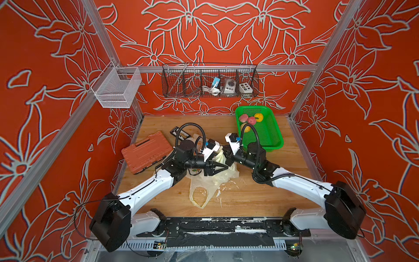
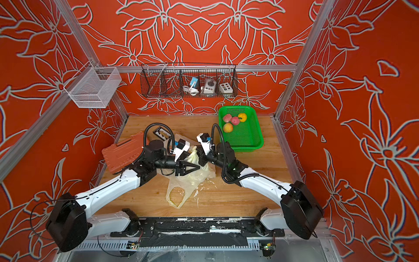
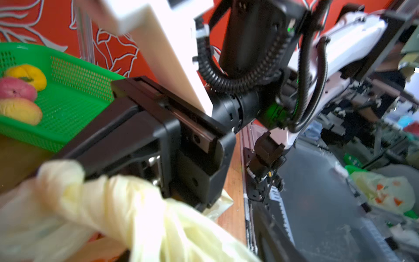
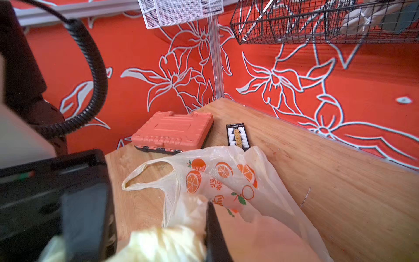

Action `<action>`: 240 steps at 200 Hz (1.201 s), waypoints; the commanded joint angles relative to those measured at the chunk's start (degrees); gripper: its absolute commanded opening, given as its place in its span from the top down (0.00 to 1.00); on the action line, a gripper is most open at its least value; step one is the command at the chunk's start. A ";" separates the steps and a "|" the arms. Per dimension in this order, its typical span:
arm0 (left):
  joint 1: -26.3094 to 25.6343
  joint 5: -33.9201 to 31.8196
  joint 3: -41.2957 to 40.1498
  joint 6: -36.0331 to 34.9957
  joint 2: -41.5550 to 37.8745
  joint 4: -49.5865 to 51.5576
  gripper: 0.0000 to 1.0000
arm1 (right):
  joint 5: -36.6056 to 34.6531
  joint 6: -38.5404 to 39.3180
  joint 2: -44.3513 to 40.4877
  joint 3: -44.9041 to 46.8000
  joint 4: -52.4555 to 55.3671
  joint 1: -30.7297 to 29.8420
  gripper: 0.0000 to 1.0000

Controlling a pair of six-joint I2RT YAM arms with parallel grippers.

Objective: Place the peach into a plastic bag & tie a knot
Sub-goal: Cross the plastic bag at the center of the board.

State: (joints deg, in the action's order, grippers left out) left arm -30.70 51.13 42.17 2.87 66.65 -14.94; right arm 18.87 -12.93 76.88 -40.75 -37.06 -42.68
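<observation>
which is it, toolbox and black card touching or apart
Apart. The right wrist view shows a strip of bare table between the toolbox and the card.

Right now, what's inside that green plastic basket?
Four round fruits lie in the green plastic basket: two pink fruits and two yellow-orange fruits, bunched at its far end. The mesh floor elsewhere looks bare. The right arm covers its near corner.

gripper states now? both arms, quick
Left gripper: open, holding nothing, next to the knot.
Right gripper: shut on the knot.
</observation>
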 commanded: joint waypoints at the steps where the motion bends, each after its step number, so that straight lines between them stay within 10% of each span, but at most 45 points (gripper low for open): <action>1: 0.62 -3.38 -0.47 -2.52 -6.62 6.03 0.15 | 3.93 -5.56 1.19 2.56 -17.47 1.95 1.00; 75: 11.42 -6.39 2.78 1.85 -19.01 16.54 0.11 | 8.98 -4.08 3.27 3.04 -18.36 2.25 1.00; 137: 13.67 8.28 13.02 8.25 -5.71 22.90 0.10 | 8.72 1.49 3.99 -0.03 -8.12 1.50 1.00; 240: 13.65 -9.92 20.93 3.29 -0.63 31.88 0.07 | 9.10 6.64 2.95 -0.57 -1.80 1.03 1.00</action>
State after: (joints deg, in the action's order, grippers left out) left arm -17.19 47.20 63.16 6.09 64.60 18.63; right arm 27.90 -9.23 80.73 -39.57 -41.04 -40.97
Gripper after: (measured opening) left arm 0.922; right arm 0.048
